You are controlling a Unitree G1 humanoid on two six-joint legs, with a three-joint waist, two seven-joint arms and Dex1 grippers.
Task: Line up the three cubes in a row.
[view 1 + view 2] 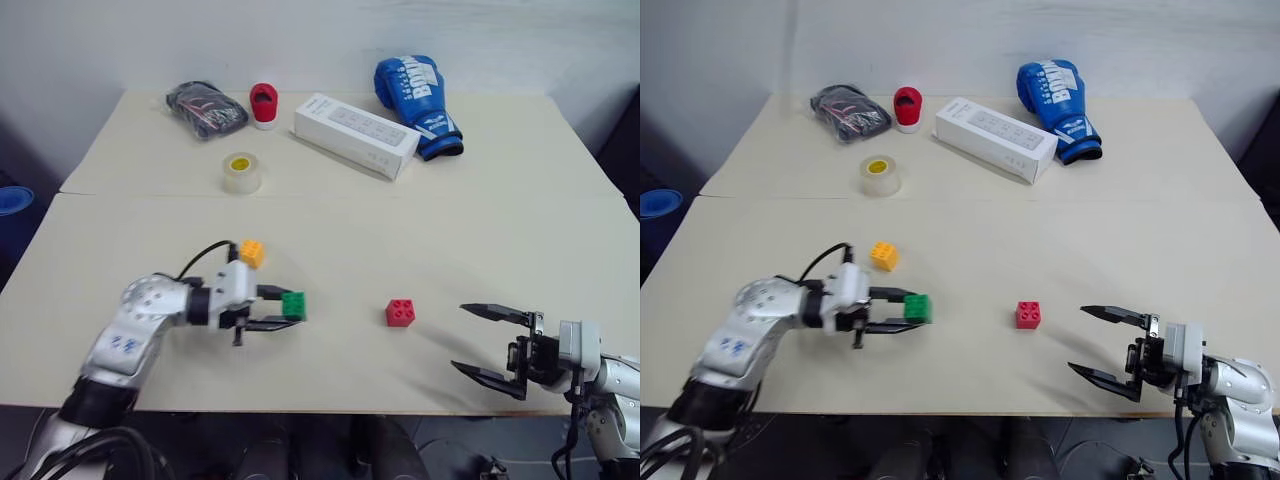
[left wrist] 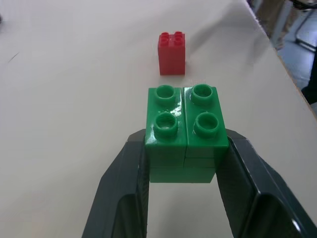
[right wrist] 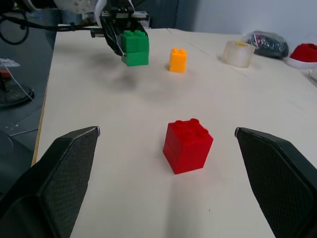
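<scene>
Left eye view, lower half: left gripper [image 1: 287,307] clamped on green cube [image 1: 294,305], red cube [image 1: 400,312] right of it, orange-yellow cube [image 1: 251,252] above-left, right gripper [image 1: 493,345] spread wide and empty; row unformed.

Beige table [image 1: 500,230], red cube [image 1: 400,313], orange-yellow cube [image 1: 251,252]

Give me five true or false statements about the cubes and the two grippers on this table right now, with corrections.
1. The left gripper is shut on the green cube. True.
2. The right gripper holds the red cube. False: it is open and the red cube sits apart on the table.
3. The orange cube is stacked on the red cube. False: it stands alone on the table.
4. The green cube lies between the orange and red cubes, left to right. True.
5. The tape roll touches the orange cube. False: they are well apart.
</scene>
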